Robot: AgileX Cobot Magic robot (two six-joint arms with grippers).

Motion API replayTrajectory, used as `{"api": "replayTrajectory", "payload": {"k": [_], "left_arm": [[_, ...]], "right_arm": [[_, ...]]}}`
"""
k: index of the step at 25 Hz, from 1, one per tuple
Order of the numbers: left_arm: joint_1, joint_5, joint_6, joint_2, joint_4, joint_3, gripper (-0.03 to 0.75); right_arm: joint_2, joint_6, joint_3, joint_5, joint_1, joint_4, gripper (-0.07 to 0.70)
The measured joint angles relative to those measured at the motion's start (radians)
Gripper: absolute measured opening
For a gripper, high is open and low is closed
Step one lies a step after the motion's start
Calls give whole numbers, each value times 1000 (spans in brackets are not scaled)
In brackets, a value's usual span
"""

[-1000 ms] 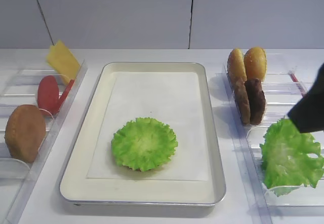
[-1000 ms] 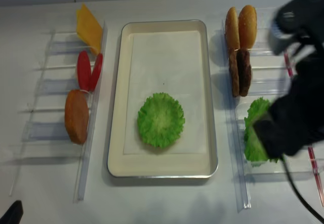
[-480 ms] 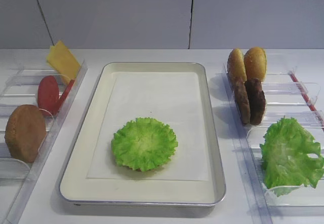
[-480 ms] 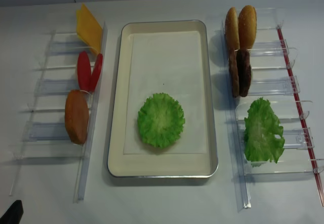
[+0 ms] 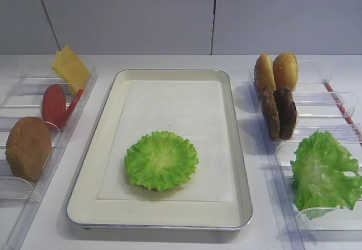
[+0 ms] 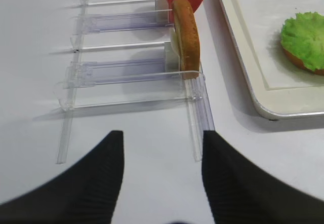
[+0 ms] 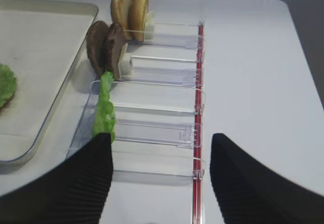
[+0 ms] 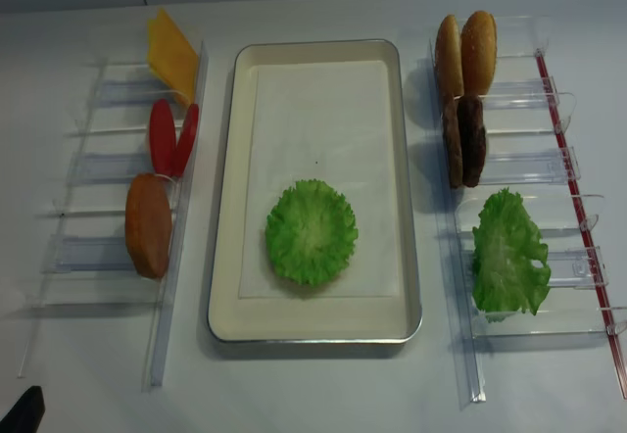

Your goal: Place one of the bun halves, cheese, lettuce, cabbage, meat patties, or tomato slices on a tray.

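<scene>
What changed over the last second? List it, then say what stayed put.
The right arm, which hung over the right-hand bins above the cabbage leaf, has pulled back out of both overhead views toward the robot's side; its right gripper is open and empty. Nothing was picked up or released. The lettuce on the tray, the bun halves, meat patties, tomato slices and cheese stayed put.

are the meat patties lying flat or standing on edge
Standing on edge. The two meat patties stand upright side by side in a slot of the right-hand clear bin, just in front of the upright bun halves.
</scene>
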State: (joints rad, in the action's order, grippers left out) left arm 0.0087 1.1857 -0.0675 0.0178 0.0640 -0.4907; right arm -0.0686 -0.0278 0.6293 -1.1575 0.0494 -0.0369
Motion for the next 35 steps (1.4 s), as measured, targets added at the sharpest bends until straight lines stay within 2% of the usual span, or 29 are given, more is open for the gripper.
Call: {"api": "replayTrajectory", "payload": {"k": [3,6,11,14,16,26,35], "left_arm": [[0,0,0,0,0,0,330],[0,0,0,0,0,0,330],[0,0,0,0,0,0,330],[0,0,0,0,0,0,330],[0,0,0,0,0,0,330],[0,0,0,0,0,0,330],[0,0,0,0,0,0,330]], "right_arm": [[46,-17,-57,44,-57,-6,465],[76,-50,-115,59,-70,-16,465],[85,-77,-132,54,-73,-20,465],[85,-78,-151,19,-73,-29,465],[85,-78,-157,15,-73,-42,465],[85,-99,-157,15,-73,-58,410],[85,-110,-158,15,-73,-63,405]]}}
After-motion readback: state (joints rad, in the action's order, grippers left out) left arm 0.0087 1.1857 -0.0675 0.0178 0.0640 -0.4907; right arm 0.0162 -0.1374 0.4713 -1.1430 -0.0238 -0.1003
